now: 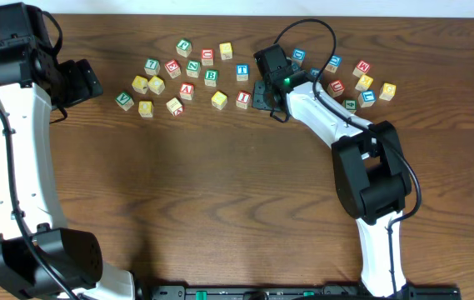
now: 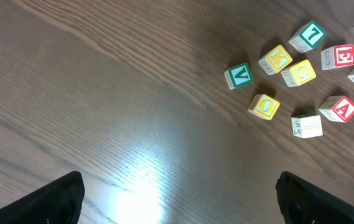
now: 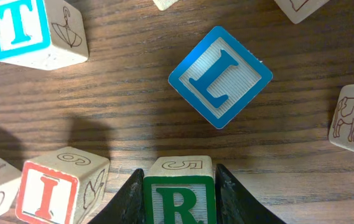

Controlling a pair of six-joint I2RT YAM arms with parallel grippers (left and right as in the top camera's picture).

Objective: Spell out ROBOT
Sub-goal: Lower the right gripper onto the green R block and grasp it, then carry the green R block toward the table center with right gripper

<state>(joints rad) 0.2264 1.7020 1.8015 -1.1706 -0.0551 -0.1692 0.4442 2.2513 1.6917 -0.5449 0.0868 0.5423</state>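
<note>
Green R block [image 3: 178, 199] sits between the fingers of the right gripper [image 3: 180, 179], jaws pressed to both its sides, so it's holding it. Can't tell if the block is off the wood yet. Blue L block [image 3: 220, 76] is just ahead of the R. Red I block [image 3: 55, 190] is just beside the R, and blue T block [image 3: 24, 28] is further off, beyond the I. In the overhead view the gripper hides the R, mid-scatter.

Left gripper [image 2: 180, 190] is well apart from the R at the far end of the scatter, jaws wide, nothing between them. Yellow O block [image 2: 264, 106] lies ahead of it.

Step, my read: first letter, R gripped, nothing laid out yet. Next move calls for a straight lift so the I and L aren't nudged. Then carry to bare table [image 1: 220, 192], nearer the robot than the R, with room alongside for four more. The O, green B block [image 1: 211, 77] and T lie loose in the scatter. Second O not spotted.
</note>
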